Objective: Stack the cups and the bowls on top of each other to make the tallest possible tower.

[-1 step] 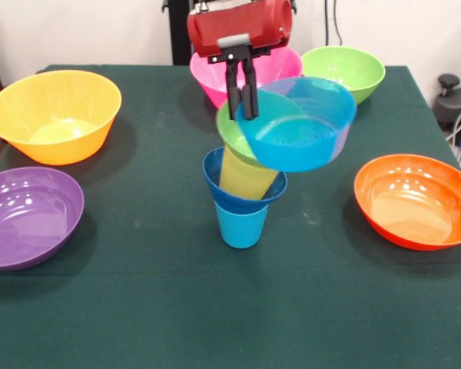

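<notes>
From the front we see the gripper (pixel 242 104) with jaws narrow, pinching the rim of the light blue bowl (pixel 300 131), tilted atop the tower (pixel 250 173): blue cup (pixel 240 224), dark blue bowl (pixel 215 173), yellow cup (pixel 242 175), small green bowl (pixel 229 127). Larger bowls ring the green table (pixel 177 307).

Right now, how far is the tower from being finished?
Built: a column of light blue cup, dark blue bowl, yellow cup and small green bowl. In hand: the gripper, jaws pinched on its rim, holds the tilted light blue bowl on top, not yet level. Left: the purple, yellow-orange, pink, green and orange bowls sit on the table.
</notes>
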`<action>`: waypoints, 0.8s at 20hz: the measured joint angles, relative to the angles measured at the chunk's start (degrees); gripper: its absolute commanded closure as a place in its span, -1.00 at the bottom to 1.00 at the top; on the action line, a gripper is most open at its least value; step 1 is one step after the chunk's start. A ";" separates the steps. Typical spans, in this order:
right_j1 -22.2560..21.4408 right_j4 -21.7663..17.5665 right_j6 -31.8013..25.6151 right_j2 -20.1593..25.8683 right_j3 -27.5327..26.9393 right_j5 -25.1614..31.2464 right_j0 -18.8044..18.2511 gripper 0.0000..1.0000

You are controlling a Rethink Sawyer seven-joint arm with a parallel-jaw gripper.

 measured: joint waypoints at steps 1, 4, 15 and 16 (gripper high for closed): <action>0.16 0.00 0.00 0.00 -0.01 0.00 -0.19 1.00; 0.46 0.01 0.00 0.02 -0.02 -0.01 -0.77 1.00; 0.62 0.00 0.00 0.03 -0.09 0.00 -3.50 1.00; 0.61 0.00 0.00 0.02 -0.09 0.00 -3.51 1.00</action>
